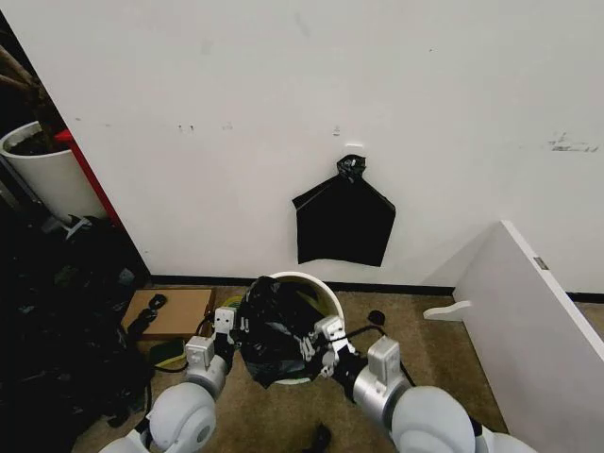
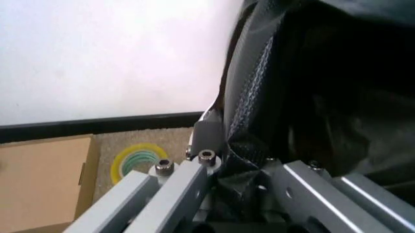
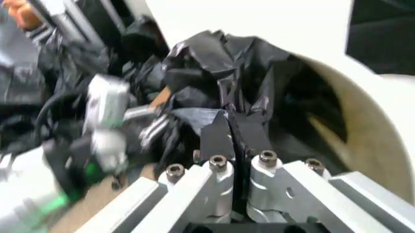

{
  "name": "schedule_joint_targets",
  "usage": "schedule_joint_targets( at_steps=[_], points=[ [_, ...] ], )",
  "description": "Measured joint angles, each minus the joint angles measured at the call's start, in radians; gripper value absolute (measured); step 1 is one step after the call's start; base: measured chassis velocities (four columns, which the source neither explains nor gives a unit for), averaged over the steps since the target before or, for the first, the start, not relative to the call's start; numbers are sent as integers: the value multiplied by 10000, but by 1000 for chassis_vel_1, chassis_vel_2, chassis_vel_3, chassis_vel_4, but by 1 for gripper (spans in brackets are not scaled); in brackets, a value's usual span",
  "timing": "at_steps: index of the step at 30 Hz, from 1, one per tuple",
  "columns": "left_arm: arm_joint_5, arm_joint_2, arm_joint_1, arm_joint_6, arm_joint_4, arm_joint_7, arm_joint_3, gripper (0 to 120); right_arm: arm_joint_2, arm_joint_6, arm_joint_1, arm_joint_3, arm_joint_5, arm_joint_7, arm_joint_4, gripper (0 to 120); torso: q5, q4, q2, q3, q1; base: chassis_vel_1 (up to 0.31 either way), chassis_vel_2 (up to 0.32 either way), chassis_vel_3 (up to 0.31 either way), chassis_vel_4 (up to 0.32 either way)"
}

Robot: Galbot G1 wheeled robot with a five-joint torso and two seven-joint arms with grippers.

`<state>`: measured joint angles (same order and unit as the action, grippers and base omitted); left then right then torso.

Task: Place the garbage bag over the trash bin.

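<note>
Currently we have both grippers closed on plastic at the trash bin (image 1: 326,291). Our left gripper (image 1: 225,330) sits at the bin's left rim; in its wrist view the fingers (image 2: 207,133) pinch a fold of the garbage bag (image 1: 274,330), jaws nearly together with film between them. Our right gripper (image 1: 316,340) sits at the bin's near-right side; its wrist view shows the jaws almost shut, with a flap of the same black film clamped between the fingertips (image 3: 217,138).

Outward from the grippers: the bag hangs bunched between them, over the bin's mouth and spilling over the near rim. The far arc of the white rim is bare, so the bag does not yet wrap the rim.

Step in hand, as we judge it: spreading the bag mouth over the bin. The next move likely calls for drawing the two held edges apart and down past the rim on both sides without losing the thin film, then covering the far arc.

Containers: bin interior (image 3: 337,126) looks pale with bag folds draped inside; we cannot tell whether anything else lies in it. Behind the bin, a flat black bundle (image 1: 343,222) hangs on the wall. Left of the bin lie a cardboard box (image 1: 175,310) and a tape roll (image 2: 139,160). Well left of the bin stands a white pot (image 1: 47,170) with dark contents.
</note>
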<state>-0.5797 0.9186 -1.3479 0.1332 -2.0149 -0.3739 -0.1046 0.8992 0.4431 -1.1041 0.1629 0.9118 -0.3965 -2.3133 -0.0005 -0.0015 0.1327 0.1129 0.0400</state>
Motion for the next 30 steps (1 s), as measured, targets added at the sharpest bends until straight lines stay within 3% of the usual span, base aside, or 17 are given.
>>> schedule_joint_targets(
  at_steps=[11,21,30],
  points=[
    [815,-330,-417,-299,-173,631,-106,0,549,-136,821,-469,1327,-1069,1164,0,0,0,0,0,0,0,0,0,0],
    [1371,-580,-823,-334,-244,949,-173,0,713,-573,1023,-700,1348,-1260,1786,0,1,-1,0,0,0,0,0,0,0],
    [1372,-652,-941,-710,-379,1217,-204,0,471,-246,987,-666,625,-1101,2437,0,1,-2,0,0,0,0,0,0,0]
  ],
)
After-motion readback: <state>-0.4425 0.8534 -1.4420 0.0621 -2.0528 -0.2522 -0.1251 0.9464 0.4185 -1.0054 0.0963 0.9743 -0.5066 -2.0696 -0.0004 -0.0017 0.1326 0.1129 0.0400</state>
